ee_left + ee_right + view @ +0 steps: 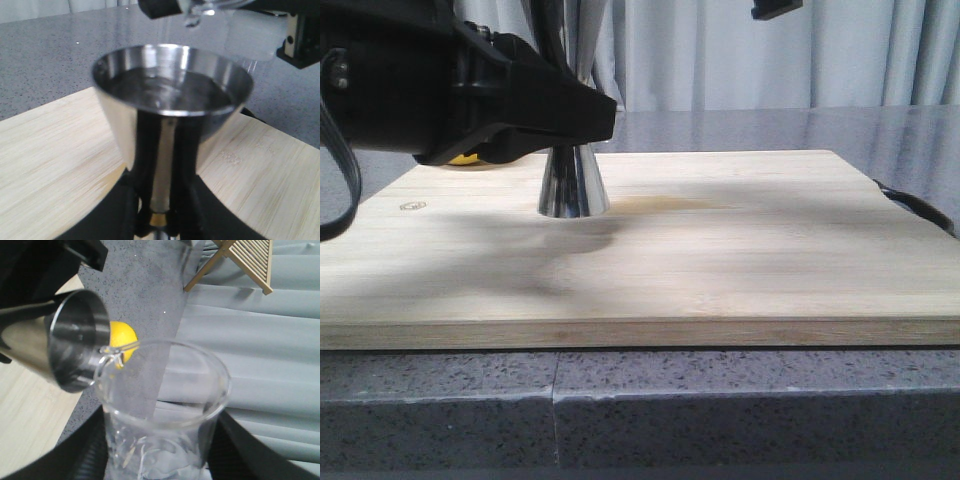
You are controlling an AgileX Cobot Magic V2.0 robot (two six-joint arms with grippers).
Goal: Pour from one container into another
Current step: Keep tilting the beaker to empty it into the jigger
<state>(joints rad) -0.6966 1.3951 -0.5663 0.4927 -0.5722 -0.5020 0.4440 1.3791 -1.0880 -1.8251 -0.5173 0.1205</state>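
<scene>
Beaker [162, 415], clear glass with faint markings, is held tipped in the right gripper [155, 460], whose dark fingers [87, 452] press against both its sides, and its spout [111, 355] sits just over the rim of the steel jigger [172, 95]. That jigger stands upright on the left part of the wooden board [720, 250], with the left gripper [160, 220] clamped at its narrow waist by the gold band [159, 219] (its upper cup shows bare steel well below the brim). Something round and yellow [122, 342] lies on the far left corner of the board beyond the jigger.
</scene>
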